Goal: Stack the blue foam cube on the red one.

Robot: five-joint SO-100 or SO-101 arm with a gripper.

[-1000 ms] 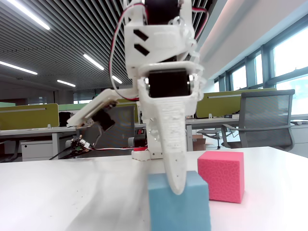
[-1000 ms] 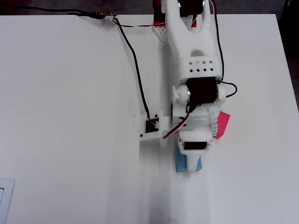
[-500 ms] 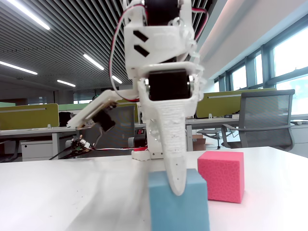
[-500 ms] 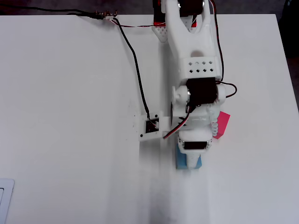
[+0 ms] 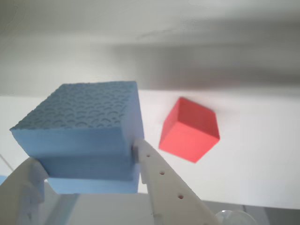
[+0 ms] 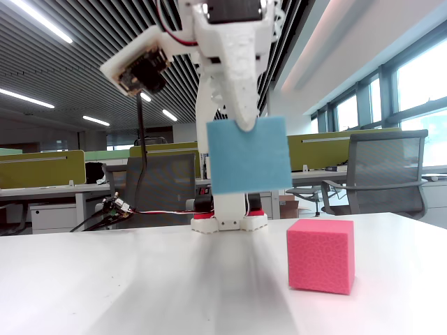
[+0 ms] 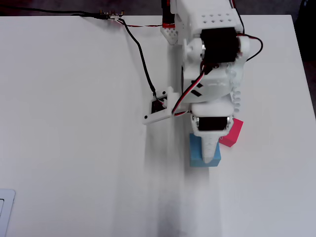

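- While the gripper (image 5: 86, 161) has its white plastic fingers (image 5: 161, 180) pinching the blue foam cube (image 6: 248, 154) from two opposite sides, I judge the lift done and the carry across to be the risky part; the cube hangs in the air, well clear of the white table (image 6: 105, 293)
- The red foam cube (image 6: 320, 255) sits on the table, lower and to the right of the blue one in the fixed view; in the overhead view the red foam cube (image 7: 232, 134) peeps out from under the arm, just beside the blue foam cube (image 7: 200, 154)
- Because foam gives under pressure, I worry the blue cube could pivot between the fingers; in the wrist view the blue foam cube (image 5: 86, 136) looks gripped high on its sides, so a jolt might tip it
- If I descend off-centre, an edge could catch the red cube and shove it, since it is light and nothing holds it on the smooth tabletop
- Releasing too high could let the springy block bounce or roll off
- The red foam cube (image 5: 189, 130) appears turned corner-on in the wrist view, so the faces may not line up unless I rotate the wrist
- Both blocks are matte and square-edged; the blue top shows a fine scalloped pitting, the red a porous grain
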